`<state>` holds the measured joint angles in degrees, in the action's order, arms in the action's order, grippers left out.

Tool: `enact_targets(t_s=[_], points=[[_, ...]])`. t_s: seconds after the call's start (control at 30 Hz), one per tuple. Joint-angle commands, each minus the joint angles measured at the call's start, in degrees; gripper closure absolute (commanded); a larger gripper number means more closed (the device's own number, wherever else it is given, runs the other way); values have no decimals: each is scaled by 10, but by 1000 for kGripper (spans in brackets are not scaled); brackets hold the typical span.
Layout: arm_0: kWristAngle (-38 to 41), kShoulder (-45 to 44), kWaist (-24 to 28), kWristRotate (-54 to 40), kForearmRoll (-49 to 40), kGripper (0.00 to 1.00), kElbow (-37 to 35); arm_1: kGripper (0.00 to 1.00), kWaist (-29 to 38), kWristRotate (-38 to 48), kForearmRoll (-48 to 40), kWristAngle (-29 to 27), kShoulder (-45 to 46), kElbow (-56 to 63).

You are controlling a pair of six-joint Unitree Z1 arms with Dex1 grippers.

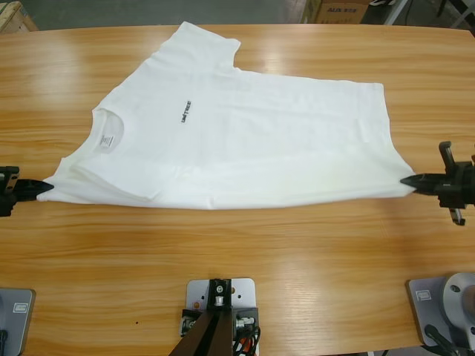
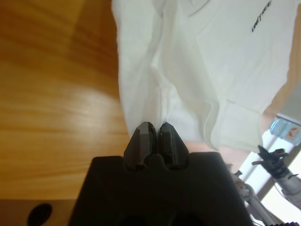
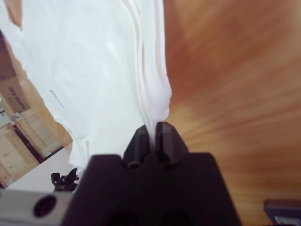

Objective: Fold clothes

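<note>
The clothes, one white T-shirt [image 1: 237,141] with small dark chest lettering [image 1: 185,112] and a round collar [image 1: 107,126], lie across the table with the near side folded over. My left gripper [image 1: 46,188] is shut on the shirt's near-left corner, by the shoulder. In the left wrist view the jaws [image 2: 154,128] pinch a bunched fold of the T-shirt [image 2: 197,70]. My right gripper [image 1: 407,180] is shut on the near-right hem corner. The right wrist view shows that gripper [image 3: 153,126] clamping layered cloth of the T-shirt [image 3: 94,70]. The fabric is pulled taut between both grippers.
The wooden table [image 1: 245,259] spreads bare in front of the shirt. One sleeve [image 1: 211,44] lies toward the far edge. Boxes [image 1: 341,10] stand beyond the table at the back.
</note>
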<state>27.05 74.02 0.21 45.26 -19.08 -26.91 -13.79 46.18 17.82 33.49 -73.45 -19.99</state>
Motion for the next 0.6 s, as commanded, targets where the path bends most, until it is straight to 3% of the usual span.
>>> enact_targets(t_s=[0.03, 0.6], points=[[-13, -38, -16, 50, -50, 1000, 14, 1000, 2, 18, 63, -10, -10, -18], [-19, 50, -7, 69, -54, 1000, 19, 1000, 48, 52, 107, -65, -85, -59]])
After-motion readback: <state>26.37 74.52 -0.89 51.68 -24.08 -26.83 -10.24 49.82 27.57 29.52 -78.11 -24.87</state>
